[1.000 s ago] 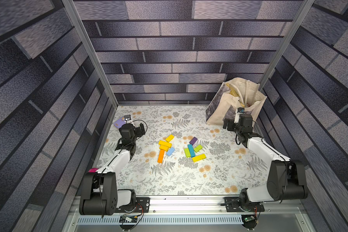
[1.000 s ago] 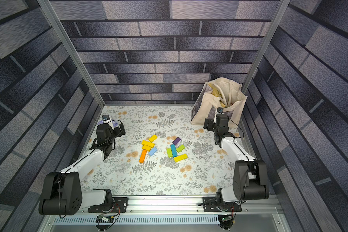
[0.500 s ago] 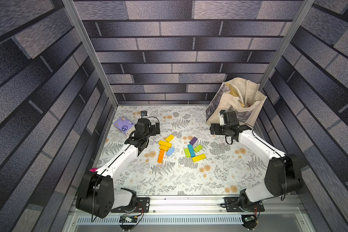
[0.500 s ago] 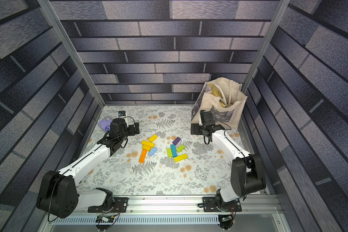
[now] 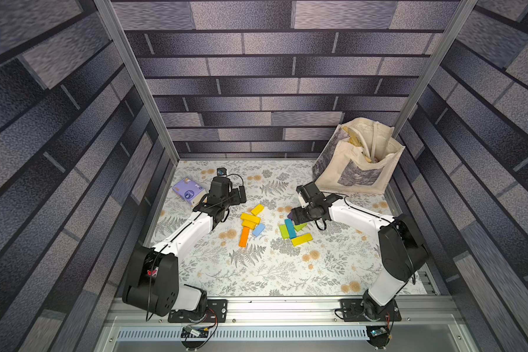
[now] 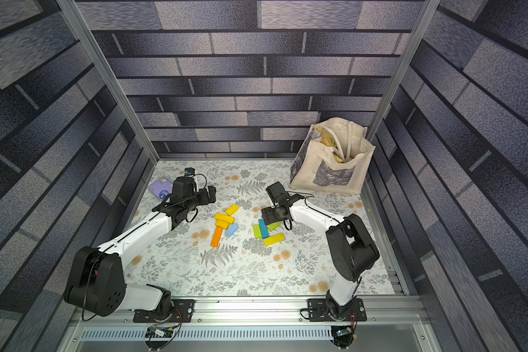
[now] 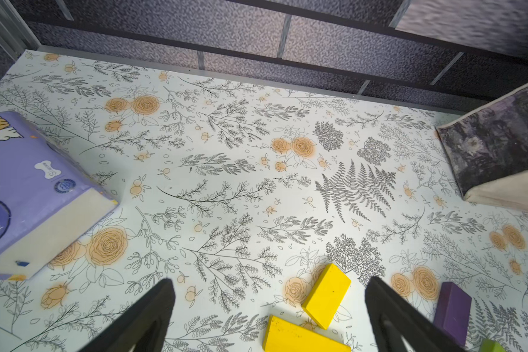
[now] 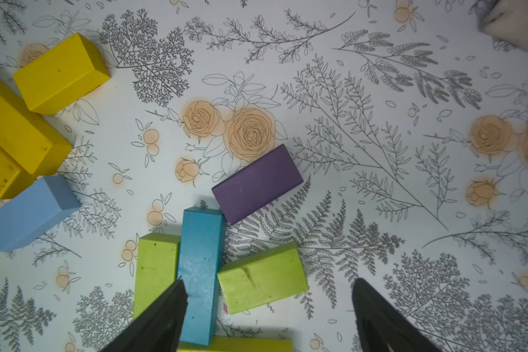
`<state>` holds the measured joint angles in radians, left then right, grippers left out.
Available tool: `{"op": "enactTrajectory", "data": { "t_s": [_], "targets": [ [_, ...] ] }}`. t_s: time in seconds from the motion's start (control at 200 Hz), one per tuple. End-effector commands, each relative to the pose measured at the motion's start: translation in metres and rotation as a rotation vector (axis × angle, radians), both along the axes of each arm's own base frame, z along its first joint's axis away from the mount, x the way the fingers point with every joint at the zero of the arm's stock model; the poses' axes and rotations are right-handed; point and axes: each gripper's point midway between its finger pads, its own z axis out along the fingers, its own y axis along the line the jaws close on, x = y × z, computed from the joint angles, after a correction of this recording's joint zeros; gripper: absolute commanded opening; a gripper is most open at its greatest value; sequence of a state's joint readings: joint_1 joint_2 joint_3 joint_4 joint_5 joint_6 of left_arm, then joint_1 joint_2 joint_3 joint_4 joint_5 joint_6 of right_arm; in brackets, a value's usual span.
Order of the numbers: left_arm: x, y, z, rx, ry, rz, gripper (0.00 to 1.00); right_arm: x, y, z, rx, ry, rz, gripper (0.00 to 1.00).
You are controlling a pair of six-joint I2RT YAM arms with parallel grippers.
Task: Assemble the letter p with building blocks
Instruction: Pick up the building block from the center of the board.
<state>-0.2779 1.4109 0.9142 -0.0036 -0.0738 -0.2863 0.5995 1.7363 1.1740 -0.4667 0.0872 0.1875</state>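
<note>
"Building blocks (image 5: 250, 218), small flat coloured rectangles: where do they lie?"

"In two loose groups in the middle of the floral-print desk (image 5: 256, 274). One has yellow pieces, a long orange block (image 5: 244, 236) and a light blue block (image 5: 258, 229). The other has two lime green pieces, a long teal block (image 8: 200, 274), a long yellow block (image 5: 301, 239) and a short purple block (image 8: 257, 183). No letter shows yet."

"And the jaws?"

"Both pairs stand wide apart and empty. The left jaws hang by the short yellow block (image 7: 326, 295). The right jaws hover over the second group, straddling the lime green block (image 8: 262, 277) that lies against the teal one."

"So that lime piece is the pick?"

"I'd judge so, or the purple one just beyond it. One tip sits over the teal block. Shift sideways until both tips clear the neighbours, and turn to meet the lime piece's long sides squarely. Then lower and close on its middle. Otherwise that tip may land on the teal and scatter the group."
</note>
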Motion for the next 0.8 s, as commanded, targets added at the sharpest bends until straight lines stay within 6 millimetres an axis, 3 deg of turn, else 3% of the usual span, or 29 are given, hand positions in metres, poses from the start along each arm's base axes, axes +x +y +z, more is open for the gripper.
{"op": "enactTrajectory", "data": {
  "t_s": [0.0, 0.245, 0.566, 0.796],
  "targets": [
    [0.007, -0.007, 0.007, -0.020, 0.008, -0.026, 1.00, 0.012, 0.005, 0.003, -0.014, -0.012, -0.009, 0.88],
    [0.010, -0.015, 0.005, -0.057, 0.017, -0.045, 1.00, 0.027, 0.020, -0.004, -0.032, 0.061, -0.014, 0.90],
    [0.008, -0.020, -0.008, -0.096, 0.040, -0.049, 1.00, 0.025, 0.021, -0.008, 0.061, 0.180, -0.396, 0.85],
    [0.006, -0.021, -0.006, -0.075, 0.036, -0.071, 1.00, 0.010, 0.027, -0.010, -0.003, 0.155, -0.282, 0.84]
  ]
}}
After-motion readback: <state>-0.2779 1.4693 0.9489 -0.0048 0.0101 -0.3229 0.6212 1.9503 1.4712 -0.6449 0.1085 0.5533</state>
